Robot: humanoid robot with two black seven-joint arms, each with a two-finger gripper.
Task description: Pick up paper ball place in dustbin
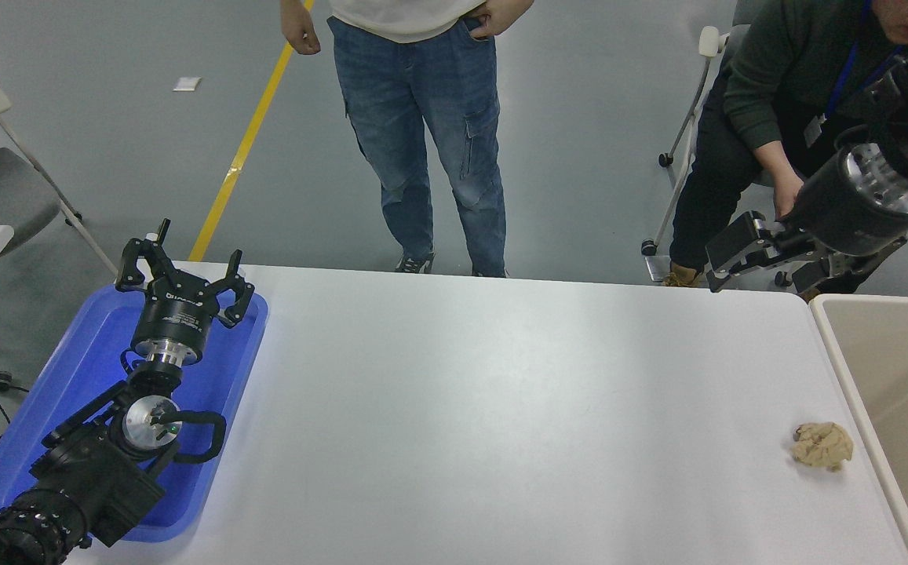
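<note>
The tan paper ball [823, 446] lies on the white table [501, 408] near its right edge, just left of the dustbin. The cream-beige dustbin [854, 369] stands at the right edge, cut off by the picture. My right gripper [763, 263] is open and empty, held in the air over the table's far right corner, well beyond the paper ball. My left gripper [179, 271] is open and empty, parked over the blue tray at the lower left.
A shallow blue tray [69, 392] lies at the table's left end under the left arm. A person in jeans [430, 133] stands at the far side. A seated person in a dark green top [775, 102] leans behind my right arm.
</note>
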